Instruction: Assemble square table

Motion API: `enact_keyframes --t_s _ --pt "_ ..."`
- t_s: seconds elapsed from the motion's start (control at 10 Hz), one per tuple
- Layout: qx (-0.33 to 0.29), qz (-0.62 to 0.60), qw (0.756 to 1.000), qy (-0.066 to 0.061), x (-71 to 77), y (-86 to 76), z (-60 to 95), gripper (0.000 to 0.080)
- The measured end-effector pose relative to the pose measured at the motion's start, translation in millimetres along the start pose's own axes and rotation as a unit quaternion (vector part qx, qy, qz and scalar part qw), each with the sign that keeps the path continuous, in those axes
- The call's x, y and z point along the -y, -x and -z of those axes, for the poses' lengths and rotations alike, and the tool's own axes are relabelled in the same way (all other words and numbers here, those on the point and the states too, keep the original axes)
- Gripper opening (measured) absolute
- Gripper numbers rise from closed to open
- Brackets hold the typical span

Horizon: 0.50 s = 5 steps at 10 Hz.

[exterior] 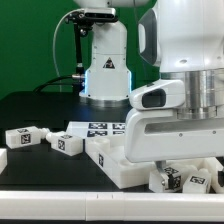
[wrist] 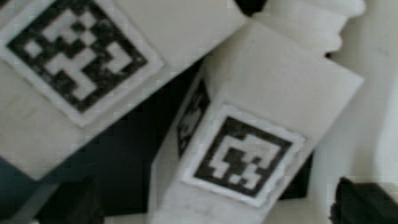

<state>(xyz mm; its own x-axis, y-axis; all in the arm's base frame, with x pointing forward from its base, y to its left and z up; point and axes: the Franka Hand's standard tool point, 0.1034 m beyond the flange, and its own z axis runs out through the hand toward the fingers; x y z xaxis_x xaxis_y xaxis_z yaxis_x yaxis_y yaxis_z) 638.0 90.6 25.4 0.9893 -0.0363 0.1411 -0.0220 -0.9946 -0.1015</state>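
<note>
Gripper [wrist: 199, 200] hangs low over the front right of the black table [exterior: 40, 165], as the exterior view shows it. Jaws stand spread: in the wrist view the dark fingertips [wrist: 36, 200] sit well apart, and a tagged leg [wrist: 240, 150] lies tilted between them, clear of both. A second leg [wrist: 80, 60] lies just beside it across a narrow dark gap.

In the exterior view, a pair of legs [exterior: 166, 180] lies below the hand, near the table's front edge. The table top [exterior: 110, 160] lies flat just to their left, one corner close to that edge. The marker board [exterior: 100, 128] lies behind it. An outer leg [exterior: 25, 136] and an inner leg [exterior: 68, 143] lie apart at the left, with bare surface in front of them.
</note>
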Motion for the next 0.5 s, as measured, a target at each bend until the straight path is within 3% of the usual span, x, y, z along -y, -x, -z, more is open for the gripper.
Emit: enact_keyframes --t_s 0.2,0.5 --pt "0.000 0.005 1.000 0.002 -8.3 -0.9 0.0 0.0649" --pt "0.003 0.005 1.000 0.003 -9.3 2.6 -6.9 0.0649"
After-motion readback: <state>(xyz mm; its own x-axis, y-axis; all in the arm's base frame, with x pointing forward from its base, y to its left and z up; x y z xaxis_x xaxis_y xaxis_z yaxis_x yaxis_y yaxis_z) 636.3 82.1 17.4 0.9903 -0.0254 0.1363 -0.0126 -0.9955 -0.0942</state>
